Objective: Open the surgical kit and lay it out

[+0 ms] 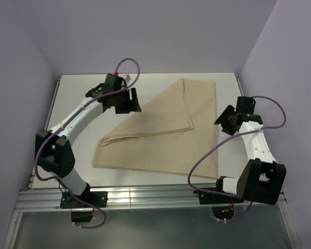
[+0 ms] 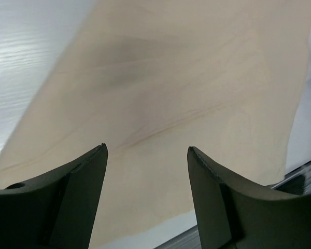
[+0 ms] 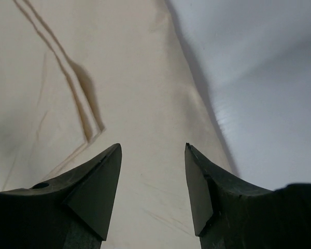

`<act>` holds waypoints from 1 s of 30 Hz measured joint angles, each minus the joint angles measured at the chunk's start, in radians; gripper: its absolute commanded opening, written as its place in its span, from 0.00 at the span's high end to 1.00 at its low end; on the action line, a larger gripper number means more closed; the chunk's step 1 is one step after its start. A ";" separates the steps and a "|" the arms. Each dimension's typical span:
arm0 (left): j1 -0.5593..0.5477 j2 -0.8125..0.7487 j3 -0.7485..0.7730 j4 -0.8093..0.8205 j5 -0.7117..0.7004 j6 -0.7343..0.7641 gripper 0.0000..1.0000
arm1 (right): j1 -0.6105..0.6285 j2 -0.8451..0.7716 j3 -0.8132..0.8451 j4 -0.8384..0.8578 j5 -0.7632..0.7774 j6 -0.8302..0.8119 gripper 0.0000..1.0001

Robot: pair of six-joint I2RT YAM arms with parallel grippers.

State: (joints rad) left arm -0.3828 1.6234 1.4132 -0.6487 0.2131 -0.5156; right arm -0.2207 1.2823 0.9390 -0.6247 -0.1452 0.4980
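The tan wrap (image 1: 160, 129) lies folded on the white table, a triangular flap folded over its middle. It fills the left wrist view (image 2: 171, 93) and the right wrist view (image 3: 93, 78), where folded edges (image 3: 83, 111) show. My left gripper (image 1: 133, 99) is open and empty above the wrap's upper left edge; its jaws (image 2: 146, 150) stand wide apart. My right gripper (image 1: 224, 124) is open and empty over the wrap's right edge, jaws apart (image 3: 153, 148). No tray, scissors, tweezers or packets are in sight.
The white table (image 1: 78, 109) is bounded by purple walls at the left, back and right. A metal rail (image 1: 145, 197) runs along the near edge by the arm bases. Bare table shows at the left and far right of the wrap.
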 measured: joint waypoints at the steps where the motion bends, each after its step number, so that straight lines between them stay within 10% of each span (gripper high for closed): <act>1: -0.039 0.022 0.019 0.007 -0.010 0.013 0.31 | 0.000 -0.028 -0.020 0.003 -0.006 0.006 0.41; 7: -0.232 0.199 0.113 0.049 -0.020 0.116 0.44 | 0.000 -0.090 -0.079 -0.001 -0.065 0.037 0.41; 30: -0.534 0.605 0.435 0.216 -0.143 0.399 0.38 | 0.002 -0.265 -0.021 -0.059 -0.062 0.239 0.43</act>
State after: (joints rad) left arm -0.9169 2.2288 1.8481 -0.4324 0.0696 -0.1162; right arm -0.2184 1.0176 0.9184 -0.6838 -0.2070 0.7368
